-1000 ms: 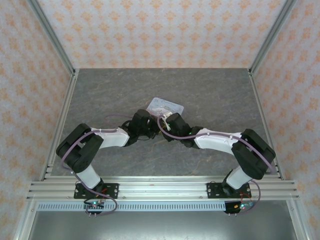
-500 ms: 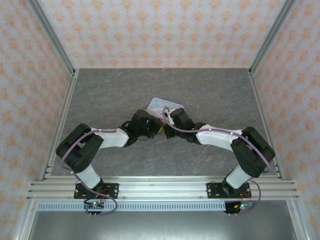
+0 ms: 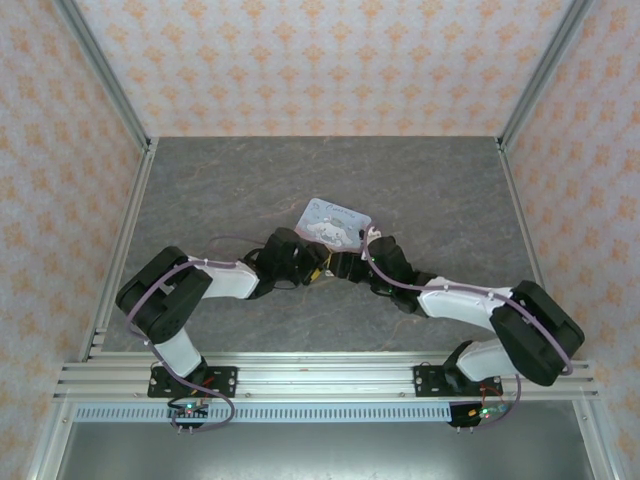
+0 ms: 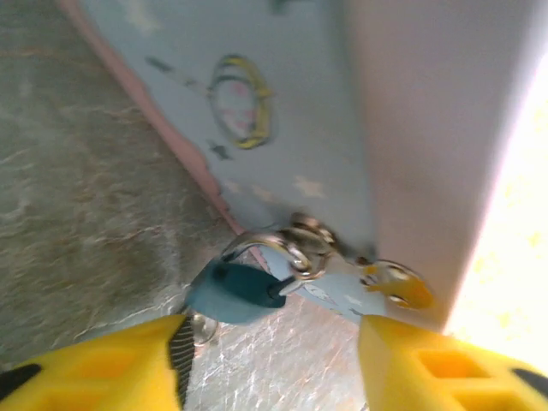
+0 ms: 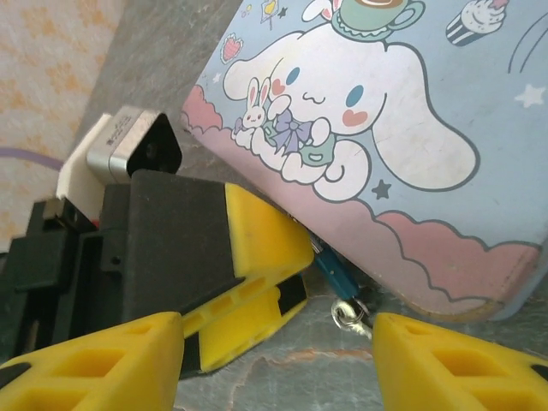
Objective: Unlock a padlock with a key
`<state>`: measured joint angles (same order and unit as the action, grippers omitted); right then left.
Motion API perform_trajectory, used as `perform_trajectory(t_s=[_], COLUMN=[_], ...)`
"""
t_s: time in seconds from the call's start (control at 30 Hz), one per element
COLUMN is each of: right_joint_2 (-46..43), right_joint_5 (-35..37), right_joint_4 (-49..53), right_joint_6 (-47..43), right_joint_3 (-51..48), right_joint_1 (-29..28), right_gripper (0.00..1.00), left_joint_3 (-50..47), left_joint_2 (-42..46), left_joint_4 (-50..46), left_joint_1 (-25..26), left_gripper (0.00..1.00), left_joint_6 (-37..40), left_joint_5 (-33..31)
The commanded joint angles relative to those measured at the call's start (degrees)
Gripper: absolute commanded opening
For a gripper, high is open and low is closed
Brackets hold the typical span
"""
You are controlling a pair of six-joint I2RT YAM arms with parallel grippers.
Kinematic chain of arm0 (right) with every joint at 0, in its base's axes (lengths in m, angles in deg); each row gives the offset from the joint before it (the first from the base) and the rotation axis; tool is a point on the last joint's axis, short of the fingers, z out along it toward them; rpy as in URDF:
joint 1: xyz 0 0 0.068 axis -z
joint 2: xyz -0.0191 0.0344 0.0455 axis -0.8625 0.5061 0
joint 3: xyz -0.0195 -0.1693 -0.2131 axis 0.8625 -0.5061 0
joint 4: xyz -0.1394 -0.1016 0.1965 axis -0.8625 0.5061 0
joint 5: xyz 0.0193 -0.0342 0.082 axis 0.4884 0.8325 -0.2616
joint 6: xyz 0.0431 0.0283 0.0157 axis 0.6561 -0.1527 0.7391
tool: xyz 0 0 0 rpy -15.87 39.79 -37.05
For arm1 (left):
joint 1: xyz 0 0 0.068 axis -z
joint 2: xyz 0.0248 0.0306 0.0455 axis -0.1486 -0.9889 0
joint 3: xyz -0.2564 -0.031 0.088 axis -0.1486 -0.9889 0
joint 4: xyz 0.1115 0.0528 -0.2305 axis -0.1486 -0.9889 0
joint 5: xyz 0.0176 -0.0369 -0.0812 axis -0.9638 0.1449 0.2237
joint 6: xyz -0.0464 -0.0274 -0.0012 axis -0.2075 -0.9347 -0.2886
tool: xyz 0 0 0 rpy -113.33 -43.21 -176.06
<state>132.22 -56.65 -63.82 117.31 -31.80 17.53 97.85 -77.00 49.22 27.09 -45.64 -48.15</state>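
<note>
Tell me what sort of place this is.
Probably a lab robot test cell: an aluminium frame with patterned wall panels boxes in a grey tabletop, and the left arm and right arm are bolted to a rail.

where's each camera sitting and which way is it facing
top external: above and behind the robot, looking down at the table; left arm and right arm meet by the tin.
left wrist: low over the table, facing the padlock at the tin's edge; the open left tool frames the bottom.
right wrist: facing the tin's cartoon lid and the left tool; the open right tool sits below.
shared: both wrist views show padlock and tin.
</note>
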Motion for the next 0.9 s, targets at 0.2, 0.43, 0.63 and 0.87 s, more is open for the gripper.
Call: perform_trajectory(t_s=[0.2,0.43,0.63,0.87], right_joint_2=[5.6,9.7,11.3,10.8], right_joint_5=[2.0,2.5,-3.3,-9.5], right_joint_4=[-11.0,-7.1,-6.1,-8.4], right_joint_6=[10.0,5.9,3.6,2.8], right_joint_3=[-1.2,4.6,9.1,5.1], right_joint_1=[-0.3,5.1,13.0,13.5], right_gripper=[0.59,0.59,0.58,0.53], left_joint_3=[-0.1,8.5,17.7,30.2], left_joint_2=[12.7,15.0,12.3,5.4], left_joint_4=[-13.6,-27.8,-37.0,-49.1], left_joint_1=[-0.6,-5.0,-6.5,-9.8], left_gripper=[0.74,0.78,0.79,0.79], left_joint_6=[7.1,15.8,22.6,34.4], left_joint_5=[-4.8,-6.9,-8.7,-13.5])
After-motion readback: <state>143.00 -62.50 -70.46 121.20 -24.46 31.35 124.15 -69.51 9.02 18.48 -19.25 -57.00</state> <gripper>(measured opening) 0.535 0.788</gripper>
